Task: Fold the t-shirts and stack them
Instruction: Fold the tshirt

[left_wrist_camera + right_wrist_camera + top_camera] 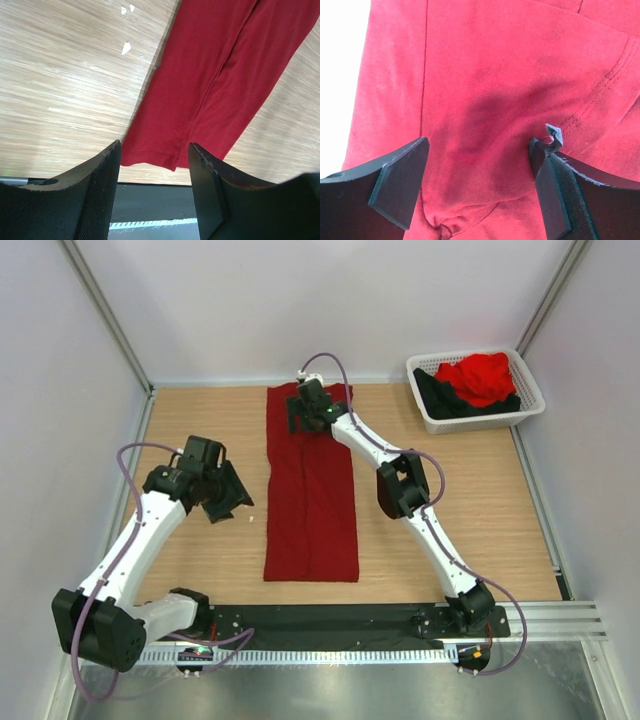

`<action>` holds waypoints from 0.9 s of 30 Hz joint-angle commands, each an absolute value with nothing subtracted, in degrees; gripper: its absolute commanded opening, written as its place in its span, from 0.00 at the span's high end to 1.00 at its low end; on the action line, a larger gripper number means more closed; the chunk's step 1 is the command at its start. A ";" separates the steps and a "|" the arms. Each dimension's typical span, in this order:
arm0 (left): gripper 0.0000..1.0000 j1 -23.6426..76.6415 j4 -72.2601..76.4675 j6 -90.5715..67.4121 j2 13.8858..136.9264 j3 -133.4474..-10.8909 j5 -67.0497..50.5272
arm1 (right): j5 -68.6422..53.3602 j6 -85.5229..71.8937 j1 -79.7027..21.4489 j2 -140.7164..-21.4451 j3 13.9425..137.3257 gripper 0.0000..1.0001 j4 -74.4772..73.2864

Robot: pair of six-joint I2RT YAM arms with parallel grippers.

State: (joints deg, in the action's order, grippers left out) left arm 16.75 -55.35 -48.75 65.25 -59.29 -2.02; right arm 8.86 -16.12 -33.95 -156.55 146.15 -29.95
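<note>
A dark crimson t-shirt [310,495] lies on the wooden table, folded into a long narrow strip running from far to near. My right gripper [308,410] is open right over its far end, jaws spread just above the cloth [480,100] near a stitched seam. My left gripper [222,495] is open and empty, hovering left of the strip; its view shows the strip's near left corner [150,155]. A brighter red t-shirt [483,378] and a black one [445,398] lie crumpled in the white basket [432,421].
The white latticed basket stands at the far right corner. A black mat [330,620] and a metal rail run along the near edge. Small white flecks [126,48] lie on the wood left of the shirt. Grey walls enclose the table.
</note>
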 commanded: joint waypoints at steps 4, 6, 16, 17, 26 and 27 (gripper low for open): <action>0.42 15.91 -55.11 -46.23 68.63 -58.80 -7.37 | 10.81 -19.33 -32.87 -149.70 146.60 0.10 -29.26; 0.43 15.82 -54.23 -46.58 69.43 -57.92 -8.35 | 10.72 -19.95 -31.82 -147.40 146.51 0.09 -31.01; 0.62 24.07 -40.53 -52.81 71.98 -51.33 -23.63 | 4.85 -23.27 -30.41 -121.94 124.41 0.07 -44.66; 0.65 25.74 -39.13 -53.95 73.37 -50.20 -24.34 | 2.48 -23.90 -30.41 -115.38 114.36 0.08 -43.26; 0.83 37.08 -30.33 -60.91 79.53 -44.21 -22.69 | -19.07 -30.58 -30.76 -87.73 67.71 0.47 -32.36; 0.84 38.83 -29.89 -61.26 80.59 -44.38 -22.15 | -20.81 -30.85 -30.76 -84.93 64.89 0.50 -31.82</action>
